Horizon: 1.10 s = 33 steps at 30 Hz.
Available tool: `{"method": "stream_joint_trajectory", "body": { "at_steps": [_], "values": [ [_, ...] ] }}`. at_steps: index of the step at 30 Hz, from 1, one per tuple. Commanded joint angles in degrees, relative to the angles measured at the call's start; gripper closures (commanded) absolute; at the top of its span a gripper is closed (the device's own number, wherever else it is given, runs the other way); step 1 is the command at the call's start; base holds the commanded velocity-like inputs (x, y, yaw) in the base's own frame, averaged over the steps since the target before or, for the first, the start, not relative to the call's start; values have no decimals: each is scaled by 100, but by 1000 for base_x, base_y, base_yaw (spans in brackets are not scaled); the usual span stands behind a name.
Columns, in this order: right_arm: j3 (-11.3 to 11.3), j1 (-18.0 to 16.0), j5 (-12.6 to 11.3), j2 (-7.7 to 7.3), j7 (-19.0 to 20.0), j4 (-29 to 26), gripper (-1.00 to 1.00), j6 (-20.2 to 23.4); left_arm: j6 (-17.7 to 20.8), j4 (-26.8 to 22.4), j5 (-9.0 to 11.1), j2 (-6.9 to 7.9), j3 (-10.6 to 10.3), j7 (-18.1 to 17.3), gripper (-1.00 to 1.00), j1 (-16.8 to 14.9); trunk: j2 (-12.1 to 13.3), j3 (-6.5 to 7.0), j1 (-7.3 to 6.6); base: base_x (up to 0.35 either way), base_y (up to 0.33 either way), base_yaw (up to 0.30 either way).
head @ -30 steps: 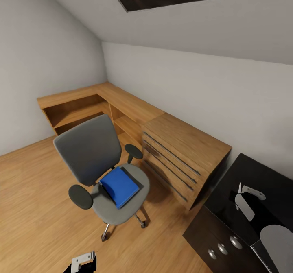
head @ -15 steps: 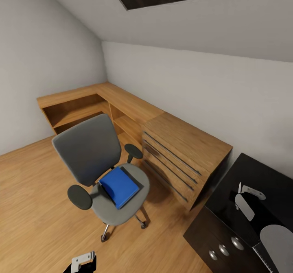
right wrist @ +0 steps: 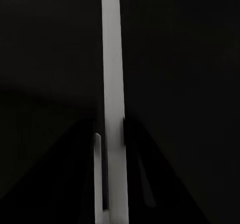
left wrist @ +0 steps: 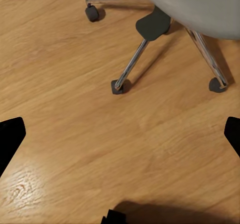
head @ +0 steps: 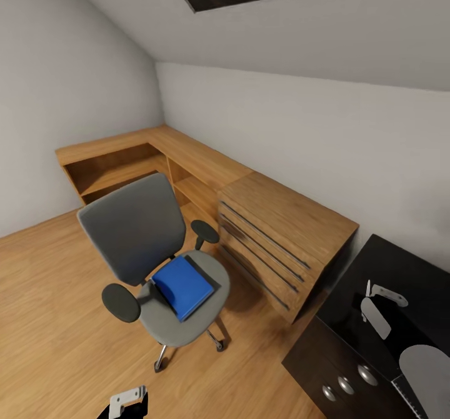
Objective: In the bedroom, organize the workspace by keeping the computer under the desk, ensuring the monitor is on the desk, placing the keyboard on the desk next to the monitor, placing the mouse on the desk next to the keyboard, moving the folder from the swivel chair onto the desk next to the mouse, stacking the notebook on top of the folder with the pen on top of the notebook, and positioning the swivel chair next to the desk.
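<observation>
Sloped white walls frame the swivel chair; on its seat lies the folder, ahead of our left hand, which is nearer and spread open. Our right hand's state we cannot tell.

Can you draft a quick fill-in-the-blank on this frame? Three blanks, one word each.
1. The flat bright blue folder lies on the ____ of the grey fabric swivel chair.
2. The glossy black desk stands beside a light-wood dresser with long bar ____.
3. The floor under the chair is light ____.

Missing words: seat; handles; wood
</observation>
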Motion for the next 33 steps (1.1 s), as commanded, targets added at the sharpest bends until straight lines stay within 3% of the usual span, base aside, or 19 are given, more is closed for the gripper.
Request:
{"method": "stream_joint_trajectory", "body": {
  "at_steps": [1,13,22,23,33],
  "values": [
    [18,-3,-39,-4,-39,-10,100,28,-31,-20,0,0,-42,40,-100,-13,-50,-27,24,0,0,0],
    [8,-3,-39,-19,-40,-18,100,34,-28,-20,0,0,-42,40,-100,-13,-531,-243,288,0,0,0],
    [6,-3,-39,-22,-48,-18,100,34,-28,-20,0,0,-42,40,-100,-13,-531,-243,288,0,0,0],
    [5,-3,-39,-22,-50,-18,-100,34,-27,-20,0,0,-42,40,-100,-13,-531,-243,288,0,0,0],
    [1,-3,-38,-22,-66,-18,-100,34,-29,-20,0,8,-42,40,-100,-13,-531,-243,288,0,0,0]
  ]
}}
